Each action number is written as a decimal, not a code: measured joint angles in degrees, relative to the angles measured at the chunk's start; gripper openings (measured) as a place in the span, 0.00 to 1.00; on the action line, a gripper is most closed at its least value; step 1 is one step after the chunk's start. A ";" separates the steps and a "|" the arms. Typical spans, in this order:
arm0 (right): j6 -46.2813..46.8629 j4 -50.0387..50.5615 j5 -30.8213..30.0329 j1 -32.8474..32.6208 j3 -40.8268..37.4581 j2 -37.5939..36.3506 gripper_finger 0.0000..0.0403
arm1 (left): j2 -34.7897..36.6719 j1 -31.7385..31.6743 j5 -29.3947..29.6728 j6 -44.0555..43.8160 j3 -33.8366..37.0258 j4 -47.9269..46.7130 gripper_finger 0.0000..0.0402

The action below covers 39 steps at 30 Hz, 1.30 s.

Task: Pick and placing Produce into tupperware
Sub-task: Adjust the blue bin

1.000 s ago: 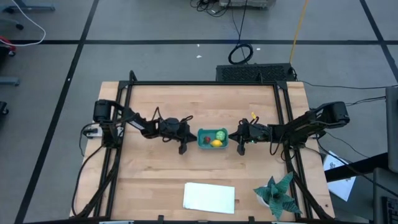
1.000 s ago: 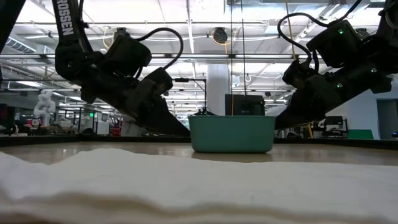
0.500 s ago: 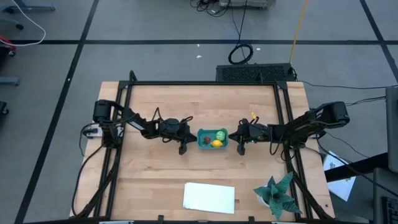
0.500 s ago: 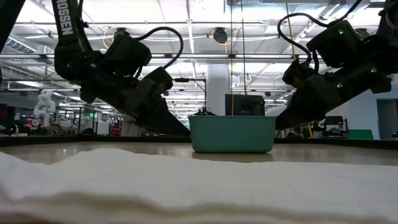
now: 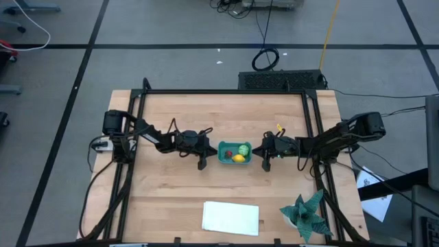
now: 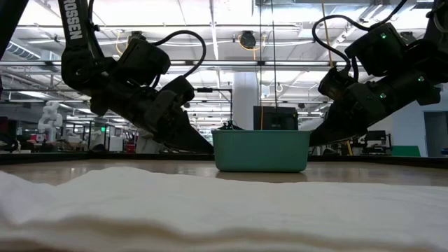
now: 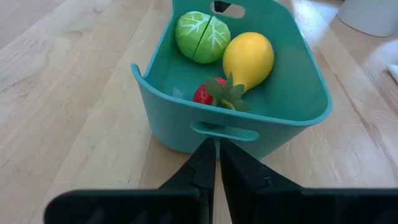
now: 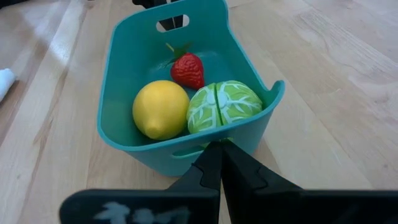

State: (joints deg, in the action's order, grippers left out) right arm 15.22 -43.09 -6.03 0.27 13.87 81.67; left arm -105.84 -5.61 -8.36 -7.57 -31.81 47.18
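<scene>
The teal tupperware stands on its base at the middle of the wooden table. Inside lie the produce: a yellow lemon, a light green ball and a small red strawberry-like piece. My left gripper is shut, slanting down at the tub's left end. My right gripper is shut, slanting down at the tub's right end. In the low view the tub's walls hide the produce. My left gripper has its shut fingertips at the tub's end wall just under the handle slot; whether they touch it I cannot tell. My right gripper has its shut fingertips at the opposite end wall; touching or not, I cannot tell.
A flat white rectangle lies near the table's front edge, and a spiky teal-green plant stands at the front right corner. Black frame rails run along the table's left and right sides. Bare wood lies behind and in front of the tub.
</scene>
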 joint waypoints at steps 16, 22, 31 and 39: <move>0.59 0.01 0.19 0.00 0.00 0.00 0.02 | 0.00 0.00 -0.63 0.05 0.00 -0.16 0.06; 0.59 0.02 0.27 0.00 0.00 0.00 0.02 | 0.00 0.00 -0.63 0.42 0.00 -0.61 0.06; 0.46 0.86 0.27 0.00 0.00 -0.02 0.02 | 0.00 0.02 -0.25 1.03 0.00 -1.18 0.06; 0.52 2.46 0.27 0.00 0.00 -0.39 0.02 | 0.68 0.00 0.90 1.42 0.04 -3.48 0.06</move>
State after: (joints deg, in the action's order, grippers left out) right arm 15.75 -40.63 -5.76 0.27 13.87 81.28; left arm -105.17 -5.61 -7.46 -6.15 -31.77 43.70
